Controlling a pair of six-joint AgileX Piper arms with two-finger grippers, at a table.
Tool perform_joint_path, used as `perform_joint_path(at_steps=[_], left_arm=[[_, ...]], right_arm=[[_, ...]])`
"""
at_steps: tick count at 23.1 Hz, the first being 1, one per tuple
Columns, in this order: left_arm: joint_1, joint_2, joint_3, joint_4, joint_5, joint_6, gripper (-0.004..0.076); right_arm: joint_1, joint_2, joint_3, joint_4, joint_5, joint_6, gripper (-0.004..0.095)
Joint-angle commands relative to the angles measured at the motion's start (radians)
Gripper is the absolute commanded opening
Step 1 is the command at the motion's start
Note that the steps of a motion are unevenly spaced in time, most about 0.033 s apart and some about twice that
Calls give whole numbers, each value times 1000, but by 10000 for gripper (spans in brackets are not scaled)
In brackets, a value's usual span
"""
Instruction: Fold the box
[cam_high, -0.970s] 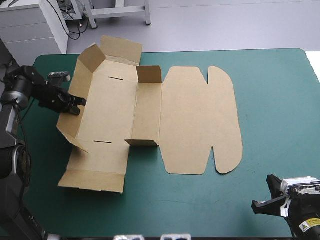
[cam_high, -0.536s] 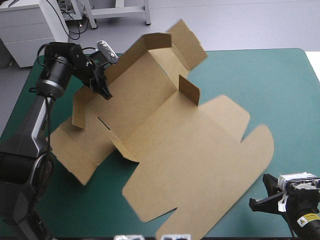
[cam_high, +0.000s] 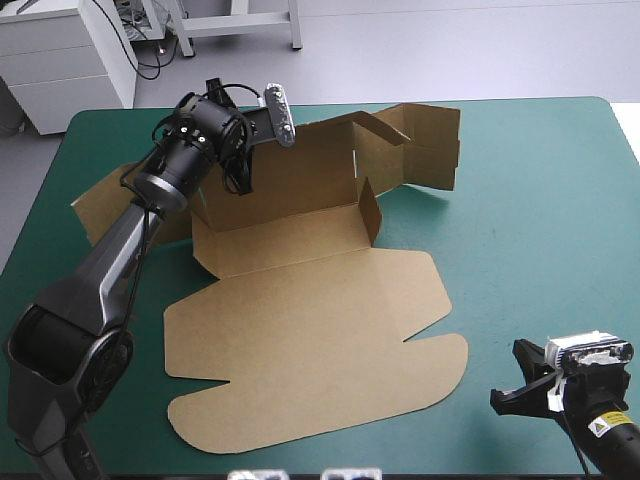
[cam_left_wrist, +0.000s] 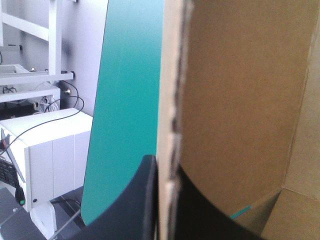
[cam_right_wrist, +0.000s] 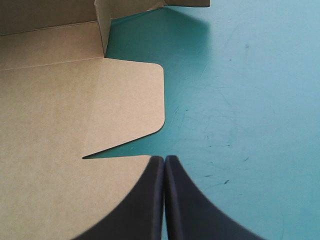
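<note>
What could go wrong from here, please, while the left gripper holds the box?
The left gripper pinches only the edge of one wall of the box, so it may slip or crease. The flat lid lies close to the shut right gripper, which might snag it if the box is dragged.

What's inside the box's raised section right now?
Only bare brown board shows inside the box; no loose items. The left gripper is shut on its far wall, and the arm covers the corner there.
</note>
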Motion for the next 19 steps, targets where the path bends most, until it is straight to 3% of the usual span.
perform_joint_path(at_steps=[1, 6, 10, 19], left_arm=[[-56, -56, -3, 46, -80, -32, -8], [-139, -59, 147, 210, -173, -122, -8], [-264, -93, 313, 513, -226, -301, -8], [-384, -289, 640, 860, -379, -564, -8]], right_arm=[[3, 19, -29, 8, -71, -11, -12], [3, 19, -29, 7, -69, -11, -12], [3, 19, -29, -6, -68, -9, -12], [3, 19, -29, -11, -65, -9, -12]])
